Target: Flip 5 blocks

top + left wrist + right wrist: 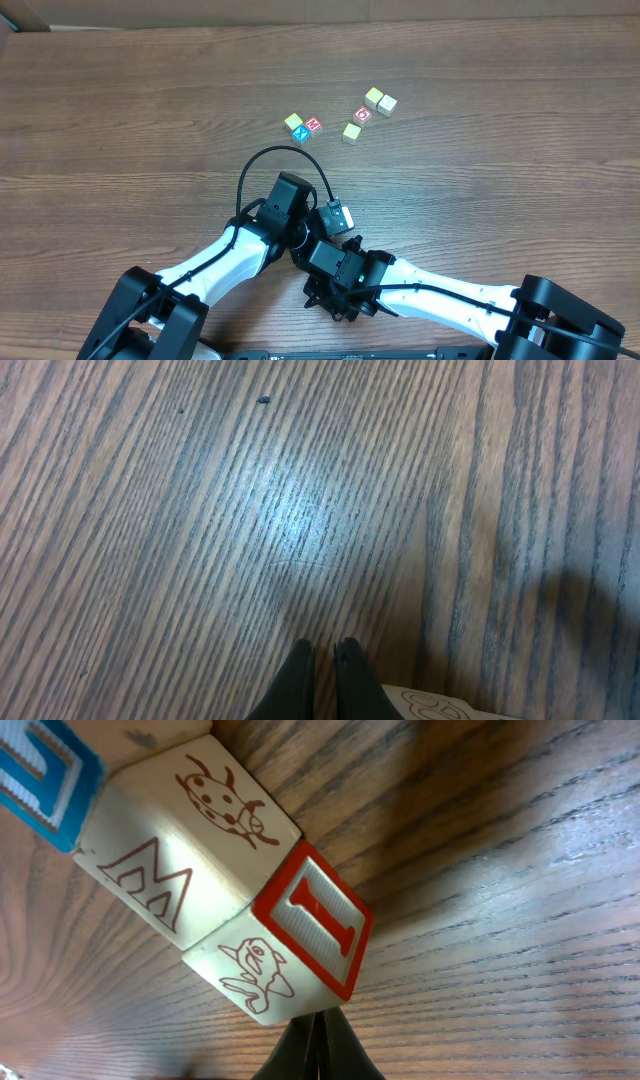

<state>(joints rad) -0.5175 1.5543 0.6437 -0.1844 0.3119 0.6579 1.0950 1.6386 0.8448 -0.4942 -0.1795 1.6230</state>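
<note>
While you look from above, you see seven blocks (pixel 352 132) on the tabletop (pixel 120 120), well apart from both arms: three close together on the left and four more to their right. Both arms are folded beside each other near the front edge. Your left claw (pixel 320 660) has its fingers together and holds nothing; it points at bare wood. Your right claw (pixel 315 1042) is closed too and holds nothing. Its tips are just beside the lower corner of the I block (pixel 315 925), but from this view you cannot tell if they touch it. The I block touches the ladybug block (pixel 215 795), and the blue block (pixel 40 775) sits against that one at the top left, so the three make one row.
</note>
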